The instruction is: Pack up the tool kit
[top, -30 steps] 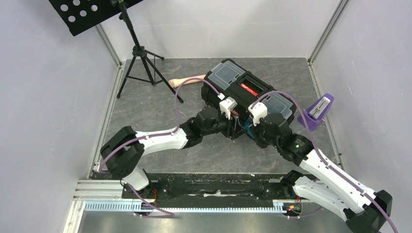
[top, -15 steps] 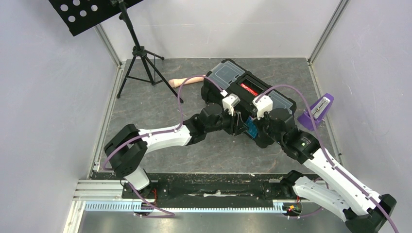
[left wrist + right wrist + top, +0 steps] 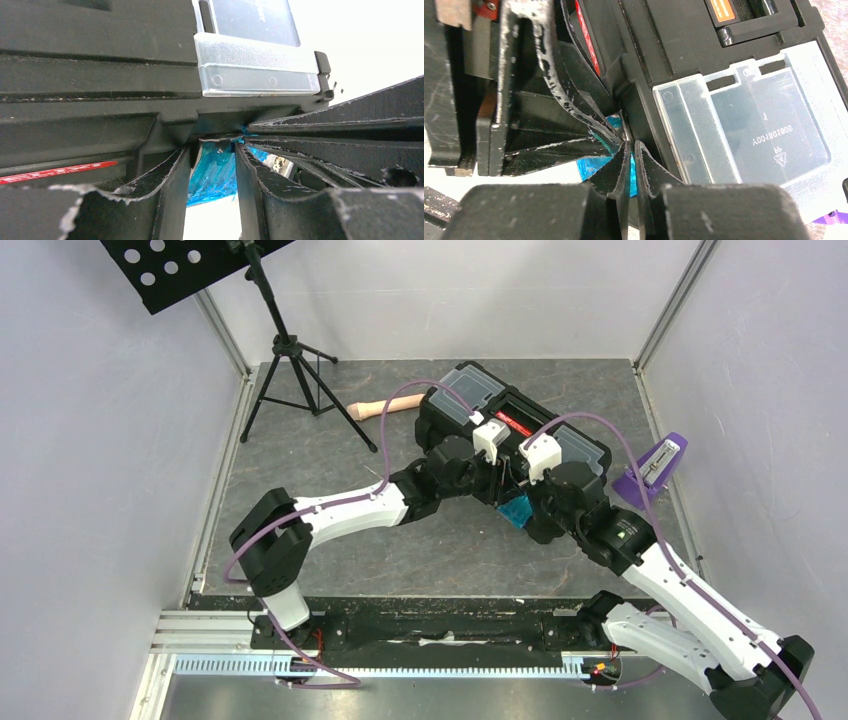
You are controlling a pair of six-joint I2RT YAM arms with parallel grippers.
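**Both arms at the blue packet.** The black toolbox (image 3: 470, 390) sits lid-up and slewed diagonally on the back half of the worktop (image 3: 320, 480). No loose pliers or screwdrivers show. Your arms meet at a blue packet at the near face.

- **Left gripper** (image 3: 212, 167): jaws part-open, one finger on either side of the packet. You cannot tell whether they bear on it.
- **Right gripper** (image 3: 631, 160): jaws drawn to a slit, with a sliver of blue showing in it.

**Hazards:**
- Two sets of fingers crowd one small packet and may jam together.
- A glancing grip may slip off the plastic.
- A sideways pull may skid the box toward the purple stapler-like object (image 3: 655, 470) near its right end.
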